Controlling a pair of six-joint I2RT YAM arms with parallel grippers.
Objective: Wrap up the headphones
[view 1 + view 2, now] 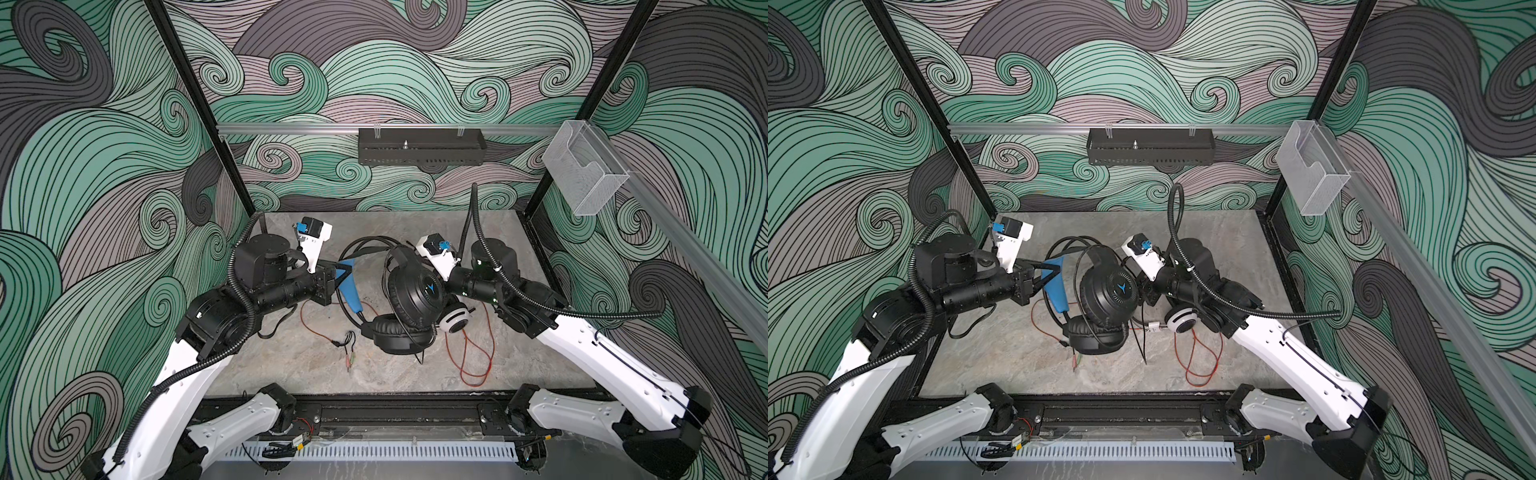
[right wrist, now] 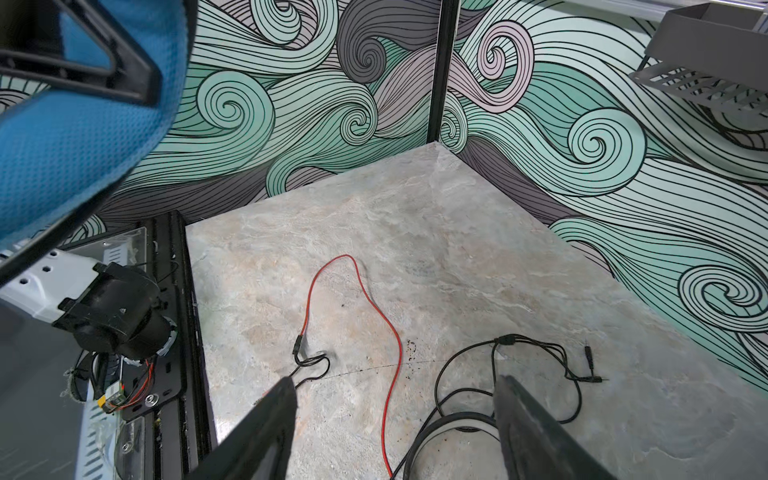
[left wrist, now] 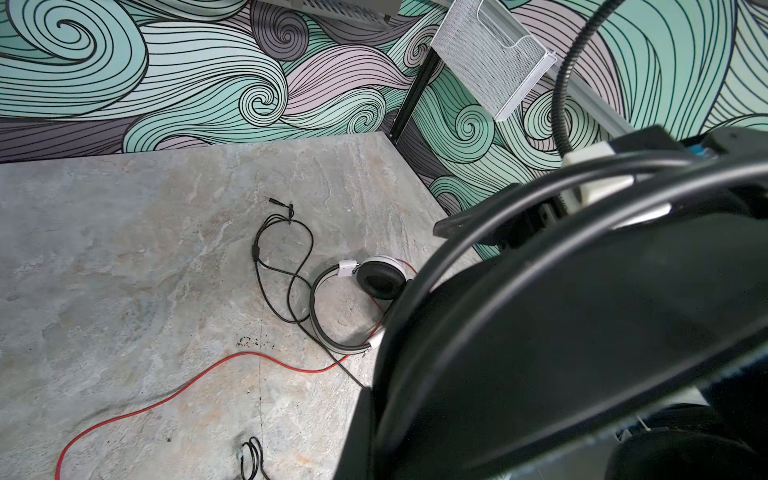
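Starting at the near side of the grey stone tabletop, the red cable of the white headset sprawls in loose loops, unwound. Just beside that headset the black headset hangs tilted in the air, its lower earcup clear of the tabletop, while its black cable lies slack. The left end effector is clamped on the black headset's blue headband lining. The right end effector, close to the upper earcup, has its jaws spread and grips nothing.
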